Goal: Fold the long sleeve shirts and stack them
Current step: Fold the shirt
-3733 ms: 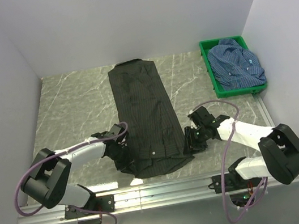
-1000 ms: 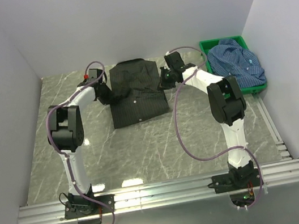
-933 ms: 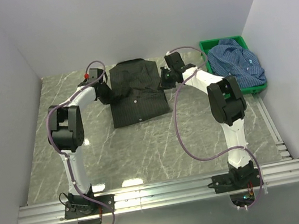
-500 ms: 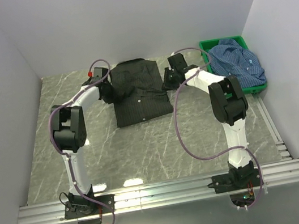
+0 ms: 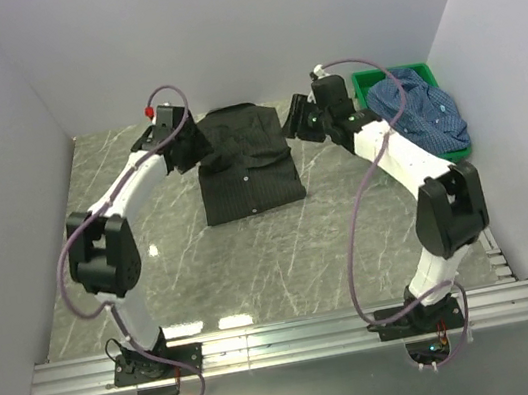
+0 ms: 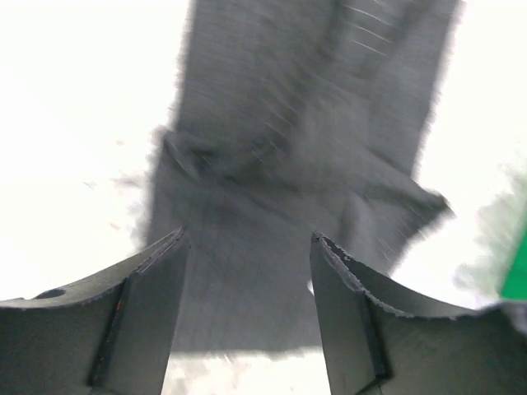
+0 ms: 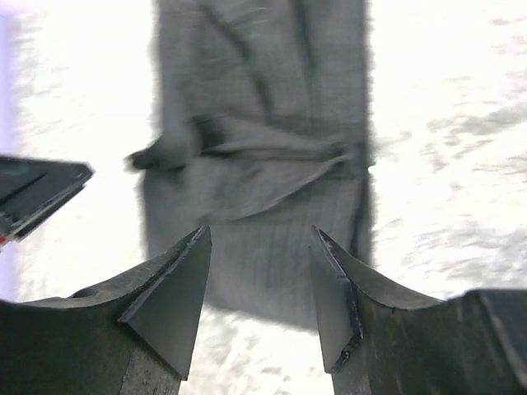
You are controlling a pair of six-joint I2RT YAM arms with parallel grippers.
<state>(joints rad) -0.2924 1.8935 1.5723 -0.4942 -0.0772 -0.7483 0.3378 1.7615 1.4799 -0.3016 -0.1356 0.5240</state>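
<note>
The black long sleeve shirt (image 5: 247, 168) lies folded in half at the back middle of the table. It fills the left wrist view (image 6: 305, 156) and the right wrist view (image 7: 263, 164), blurred in both. My left gripper (image 5: 196, 144) hovers at the shirt's far left edge, and its jaws (image 6: 247, 240) are open with nothing between them. My right gripper (image 5: 296, 119) hovers at the far right edge, also open and empty (image 7: 259, 232). The blue long sleeve shirt (image 5: 419, 111) lies crumpled in the green crate (image 5: 372, 134).
The green crate stands at the back right against the side wall; a strip of it shows in the left wrist view (image 6: 516, 271). White walls close in the marble table (image 5: 254, 260) at the back and on both sides. A metal rail (image 5: 288, 340) runs along the near edge.
Both grippers have opened and let go of the black shirt's far edge, then lifted and drawn slightly outward. The shirt, long a few seconds ago, now lies folded in half.
</note>
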